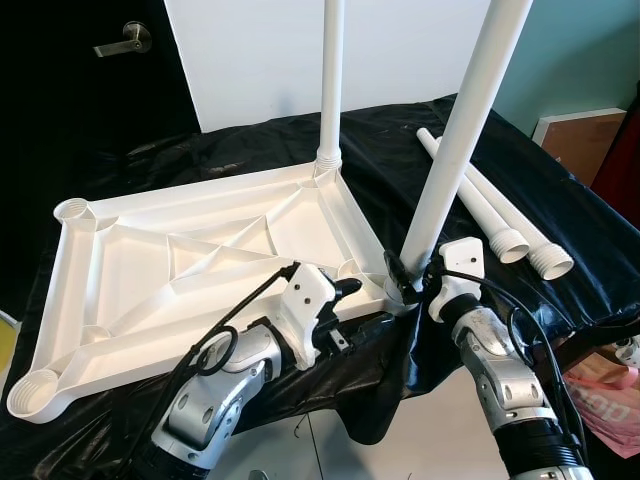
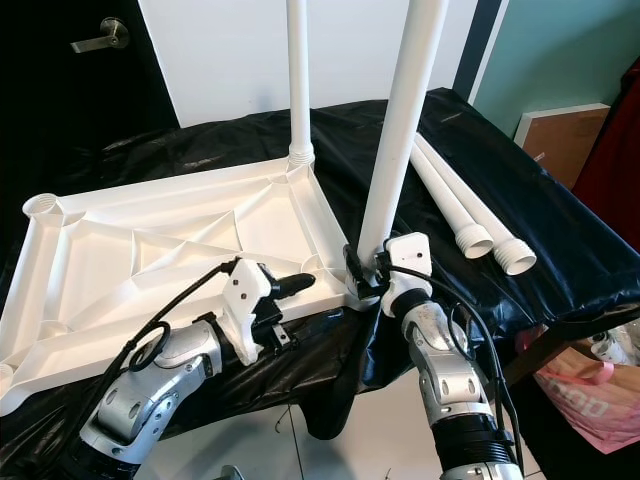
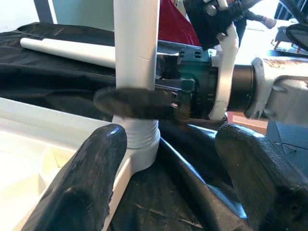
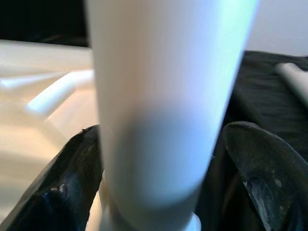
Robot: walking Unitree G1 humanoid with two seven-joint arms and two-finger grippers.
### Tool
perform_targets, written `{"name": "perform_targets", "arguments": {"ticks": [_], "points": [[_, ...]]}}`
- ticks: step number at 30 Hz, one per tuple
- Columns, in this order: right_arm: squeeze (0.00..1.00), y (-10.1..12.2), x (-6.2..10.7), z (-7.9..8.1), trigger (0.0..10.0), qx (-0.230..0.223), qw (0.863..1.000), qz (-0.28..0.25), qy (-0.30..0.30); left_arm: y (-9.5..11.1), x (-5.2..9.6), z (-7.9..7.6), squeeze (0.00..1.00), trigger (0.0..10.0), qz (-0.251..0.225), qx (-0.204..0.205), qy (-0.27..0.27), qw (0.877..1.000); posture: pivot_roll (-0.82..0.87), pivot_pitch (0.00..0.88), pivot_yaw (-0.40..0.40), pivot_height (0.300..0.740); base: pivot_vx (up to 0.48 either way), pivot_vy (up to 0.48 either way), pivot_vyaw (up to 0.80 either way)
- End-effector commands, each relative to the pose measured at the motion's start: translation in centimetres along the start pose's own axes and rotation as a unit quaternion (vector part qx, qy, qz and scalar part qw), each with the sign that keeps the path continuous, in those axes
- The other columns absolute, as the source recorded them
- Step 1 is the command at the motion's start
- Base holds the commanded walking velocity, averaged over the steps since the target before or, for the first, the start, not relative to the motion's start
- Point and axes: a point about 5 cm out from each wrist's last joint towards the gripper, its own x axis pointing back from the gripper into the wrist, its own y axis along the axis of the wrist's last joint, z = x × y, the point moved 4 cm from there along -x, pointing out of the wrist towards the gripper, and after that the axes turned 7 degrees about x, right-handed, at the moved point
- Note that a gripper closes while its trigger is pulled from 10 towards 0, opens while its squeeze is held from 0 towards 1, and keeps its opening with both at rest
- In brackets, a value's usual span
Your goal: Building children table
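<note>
A white tabletop lies upside down on the black-covered work surface. One white leg stands in its far right corner socket. A second leg stands in the near right corner, its threaded foot at the socket. My right gripper is open around this near leg just above the foot, one finger across its front. My left gripper hovers over the tabletop's near edge, just left of that leg. It is open, with its fingers spread and nothing held between them.
Two loose white legs lie on the black cover to the right. A dark door with a lever handle and a white panel stand behind. A brown box and a pink bag sit to the right.
</note>
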Motion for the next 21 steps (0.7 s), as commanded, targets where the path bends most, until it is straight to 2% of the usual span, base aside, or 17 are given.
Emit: {"name": "perform_targets", "arguments": {"ticks": [1,9,10,11,12,13,15,21], "points": [[0.00,0.1,-0.2,-0.1,10.0,-0.003,0.999,-0.008,0.031,-0.1,0.1,-0.1,0.00,10.0,0.006,-0.006,-0.010,1.000,-0.03,0.003,-0.007,0.740,0.000,0.000,0.00],[0.00,0.0,-1.3,-0.2,10.0,0.016,0.995,0.000,0.102,-0.1,-0.1,0.0,0.00,10.0,0.007,-0.008,-0.013,1.000,-0.03,0.000,-0.012,0.740,0.000,0.000,0.00],[0.00,-0.1,-1.4,-0.2,8.0,0.020,0.994,0.002,0.109,0.0,-0.2,0.0,0.00,10.0,0.006,-0.009,-0.013,1.000,-0.03,0.000,-0.012,0.740,0.000,0.000,0.00],[0.00,-0.1,-1.4,-0.2,8.0,0.020,0.994,0.002,0.109,0.0,-0.2,0.0,0.00,10.0,0.006,-0.009,-0.013,1.000,-0.03,0.000,-0.012,0.740,0.000,0.000,0.00],[0.00,-0.3,-1.4,-0.2,2.2,0.019,0.994,0.005,0.111,0.0,-0.2,0.0,0.00,10.0,0.006,-0.009,-0.013,1.000,-0.02,0.000,-0.019,0.740,0.000,0.000,0.00],[0.00,-0.3,-1.4,-0.2,2.2,0.019,0.994,0.005,0.111,0.0,-0.2,0.0,0.00,10.0,0.006,-0.009,-0.013,1.000,-0.02,0.000,-0.019,0.740,0.000,0.000,0.00],[0.00,-0.7,-1.4,-0.3,0.0,0.018,0.994,0.011,0.110,0.0,-0.1,0.0,0.00,10.0,0.005,-0.010,-0.011,1.000,-0.01,0.000,-0.023,0.740,0.000,0.000,0.00],[0.00,-1.3,-1.1,-0.7,0.0,0.012,0.993,0.018,0.113,-0.1,-0.1,-0.1,0.00,10.0,0.006,-0.008,-0.010,1.000,-0.01,0.000,-0.026,0.740,0.000,0.000,0.00]]}}
